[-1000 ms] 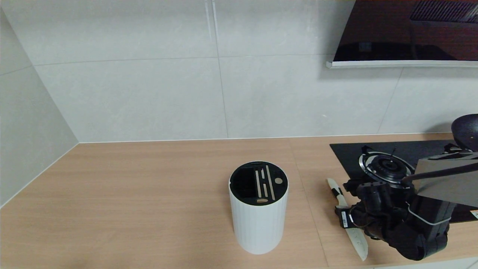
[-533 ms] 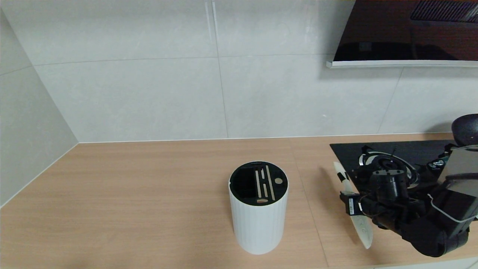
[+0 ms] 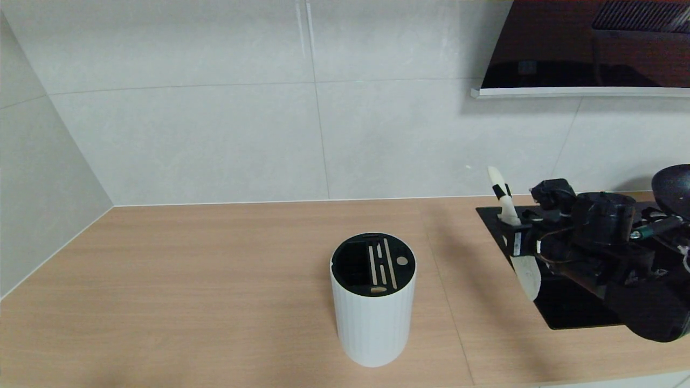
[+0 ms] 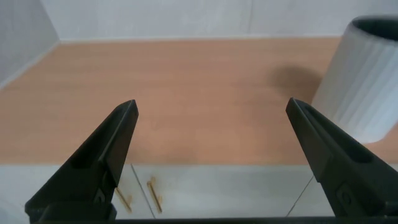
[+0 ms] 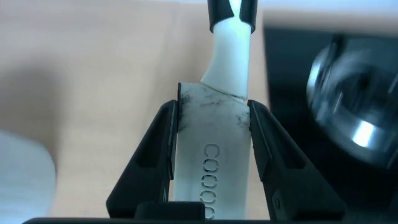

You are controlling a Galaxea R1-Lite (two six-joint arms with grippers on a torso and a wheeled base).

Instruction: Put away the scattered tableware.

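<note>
Head view: right gripper (image 3: 516, 242) covers knife (image 3: 530, 276) middle

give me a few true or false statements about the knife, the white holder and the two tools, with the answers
1. The right tool is shut on the white knife. True.
2. The knife lies flat on the worktop. False: it is held up in the air with its handle upward, by the edge of the stove.
3. The white holder stands upright on the counter. True.
4. A knife already sits in the holder. False: no handle sticks out of its slotted top.
5. The left tool is open and holds nothing. True.
</note>
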